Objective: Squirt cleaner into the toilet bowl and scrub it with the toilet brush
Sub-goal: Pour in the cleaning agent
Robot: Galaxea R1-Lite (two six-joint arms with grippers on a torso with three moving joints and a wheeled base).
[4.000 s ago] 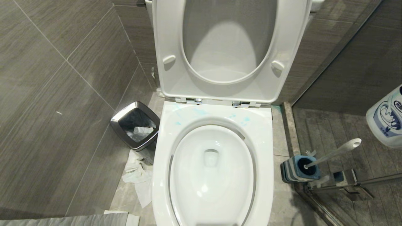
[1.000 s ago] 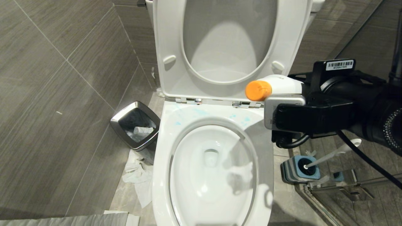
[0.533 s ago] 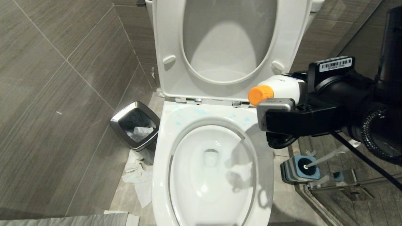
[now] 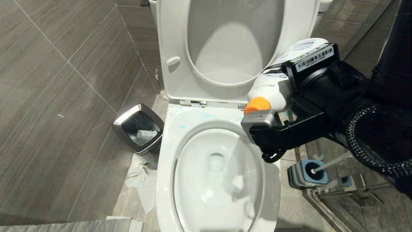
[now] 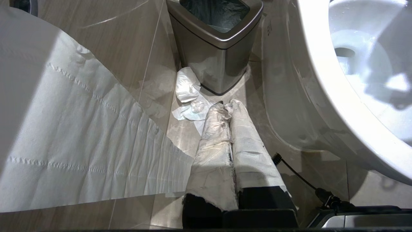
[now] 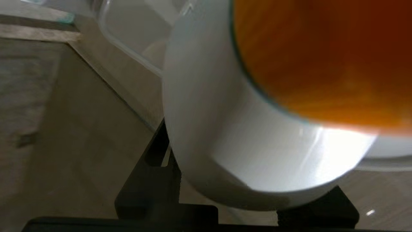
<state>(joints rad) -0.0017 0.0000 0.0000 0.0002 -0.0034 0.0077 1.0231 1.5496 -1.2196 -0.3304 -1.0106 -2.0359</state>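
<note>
**Cleaner tipped over the bowl's back rim**

The right end effector is clamped on the cleaner, orange cap angled down above the bowl, just right of the hinges. The brush stands in its holder on the floor, right of the bowl. The left end effector, paper-wrapped fingers pressed together, sits low beside the bin.

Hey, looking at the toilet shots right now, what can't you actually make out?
- Bottle's label: right wrist view, too close and blurred.
- Toilet brush handle end: head view, covered by the right arm.
- Bin contents: head view, too small to identify.
- Front of the toilet bowl: cut off by the lower edge.
</note>
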